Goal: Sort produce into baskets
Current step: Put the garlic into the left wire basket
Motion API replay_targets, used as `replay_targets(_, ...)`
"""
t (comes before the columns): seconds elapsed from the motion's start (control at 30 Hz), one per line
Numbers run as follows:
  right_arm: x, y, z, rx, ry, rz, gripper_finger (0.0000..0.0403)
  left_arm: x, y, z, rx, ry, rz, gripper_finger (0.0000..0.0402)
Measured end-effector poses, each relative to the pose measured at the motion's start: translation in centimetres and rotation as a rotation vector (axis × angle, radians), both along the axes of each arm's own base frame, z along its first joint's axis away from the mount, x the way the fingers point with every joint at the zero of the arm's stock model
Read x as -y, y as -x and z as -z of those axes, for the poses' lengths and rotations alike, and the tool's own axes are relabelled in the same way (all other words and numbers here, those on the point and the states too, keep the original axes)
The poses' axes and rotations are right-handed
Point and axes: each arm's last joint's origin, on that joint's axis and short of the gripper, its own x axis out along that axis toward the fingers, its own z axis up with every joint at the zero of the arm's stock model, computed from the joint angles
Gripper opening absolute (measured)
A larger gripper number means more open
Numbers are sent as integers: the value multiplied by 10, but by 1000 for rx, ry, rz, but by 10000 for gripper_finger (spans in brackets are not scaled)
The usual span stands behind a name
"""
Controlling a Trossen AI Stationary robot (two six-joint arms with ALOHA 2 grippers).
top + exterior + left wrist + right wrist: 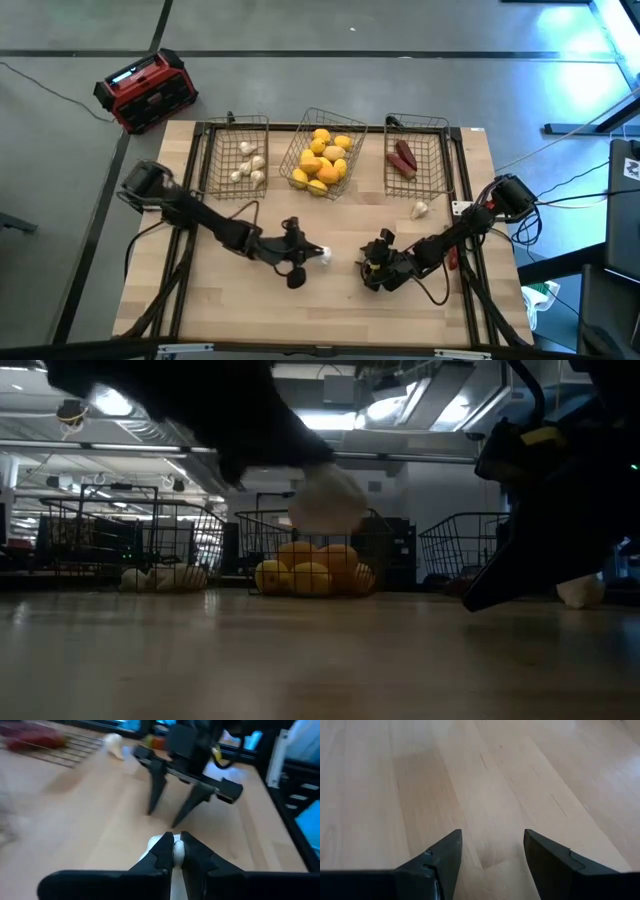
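Note:
A small white bulb [323,254] hangs above the table's middle with my left gripper [316,254] shut on it. In the low view the bulb [325,500] is clear of the wood. My right gripper [374,266] stands open just right of it, low over bare wood [492,795], with nothing between its fingers. At the far edge stand three wire baskets. The left one [238,128] holds white bulbs, the middle one [322,118] holds yellow and orange fruit, and the right one [430,150] holds dark red pieces. Another white bulb [419,209] lies on the table in front of the right basket. My left gripper pinches the white bulb [177,850] between its two fingers, with white showing between them and beside one finger [162,847]. The fingers come from the table's left, slanting a little downward. The bulb is lifted clear of the table.
A red-and-black box [145,90] sits on the floor beyond the table's far left corner. Bare wood lies along the near edge [320,320]. My two grippers stand close together at mid-table; my right gripper's open fingers [157,785] show just ahead in the left wrist view.

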Motion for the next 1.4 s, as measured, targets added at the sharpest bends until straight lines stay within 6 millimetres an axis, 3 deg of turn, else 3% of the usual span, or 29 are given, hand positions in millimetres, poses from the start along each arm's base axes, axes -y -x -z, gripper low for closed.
replay_targets(0.43, 1, -1, -1, 42, 26, 53, 211, -23, 73, -79, -59, -129, -217, 22)
replay_targets(0.8, 1, -2, -1, 56, 34, 65, 211, -79, 132, -115, -59, -216, -563, 24)
replay_targets(1.1, 2, -2, -1, 63, 46, 75, 211, -128, 161, -112, -206, -274, -855, 23)
replay_targets(1.4, 2, -2, -1, 68, 53, 82, 211, -166, 171, -78, -378, -146, -1013, 24)
